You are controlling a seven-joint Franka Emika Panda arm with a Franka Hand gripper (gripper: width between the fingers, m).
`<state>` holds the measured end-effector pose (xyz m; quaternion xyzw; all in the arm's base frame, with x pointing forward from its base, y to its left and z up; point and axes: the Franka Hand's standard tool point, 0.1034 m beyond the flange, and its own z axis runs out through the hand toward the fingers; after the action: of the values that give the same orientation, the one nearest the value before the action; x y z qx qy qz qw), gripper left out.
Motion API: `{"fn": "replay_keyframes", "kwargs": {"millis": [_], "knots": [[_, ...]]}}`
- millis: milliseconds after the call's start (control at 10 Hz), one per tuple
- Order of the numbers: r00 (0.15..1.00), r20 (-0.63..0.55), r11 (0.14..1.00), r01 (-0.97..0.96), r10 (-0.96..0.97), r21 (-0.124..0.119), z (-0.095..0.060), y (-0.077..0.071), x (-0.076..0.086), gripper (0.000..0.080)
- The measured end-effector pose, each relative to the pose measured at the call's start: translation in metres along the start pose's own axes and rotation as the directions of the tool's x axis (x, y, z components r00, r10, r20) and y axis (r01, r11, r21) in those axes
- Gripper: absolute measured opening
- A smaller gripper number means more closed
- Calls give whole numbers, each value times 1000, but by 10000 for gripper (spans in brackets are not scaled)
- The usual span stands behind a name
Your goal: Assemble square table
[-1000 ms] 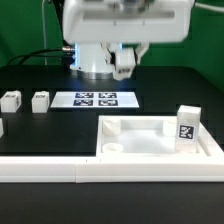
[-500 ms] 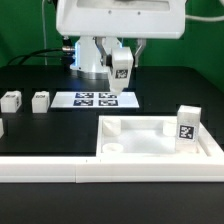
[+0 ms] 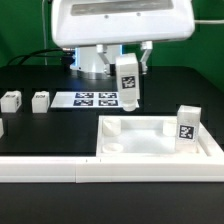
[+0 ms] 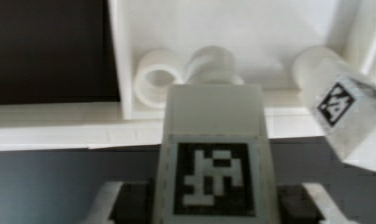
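Note:
The white square table top [image 3: 160, 150] lies against the border rail at the exterior view's right, with round sockets in its corners. One tagged white leg [image 3: 187, 125] stands in its near right corner. My gripper [image 3: 128, 82] is shut on another tagged white leg [image 3: 128, 80] and holds it upright in the air, above the marker board's right end and behind the top. In the wrist view this leg [image 4: 211, 140] fills the middle, with the top's corner socket [image 4: 162, 76] and the standing leg [image 4: 354, 100] beyond. Two more legs [image 3: 10, 100] [image 3: 40, 100] sit at the left.
The marker board [image 3: 96, 100] lies flat behind the top. The long white border rail [image 3: 60, 170] runs along the front. Another white part [image 3: 2, 128] shows at the exterior view's left edge. The robot base [image 3: 95, 62] stands at the back.
My gripper has come forward, toward the exterior view's right, with the leg in it. The leg now hangs over the marker board's right end.

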<state>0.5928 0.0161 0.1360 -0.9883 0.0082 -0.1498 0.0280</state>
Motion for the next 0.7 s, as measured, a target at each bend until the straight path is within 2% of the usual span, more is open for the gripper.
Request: {"fn": "replay_keyframes", "kwargs": {"millis": [200,300,400,500,600,700], "knots": [[1000,1,1000,-1,1,0,1,0,-1,293],[999,-50,1000,-2,1,-18,3,3,1,293],[993,-112,998,23,-31,-66,15,10,-16,293],[991,-127,996,31,-42,-89,21,24,-16,293],[987,-161,995,14,-30,-100,17,35,0,293],[985,-169,995,9,-27,-103,17,38,2,293]]}}
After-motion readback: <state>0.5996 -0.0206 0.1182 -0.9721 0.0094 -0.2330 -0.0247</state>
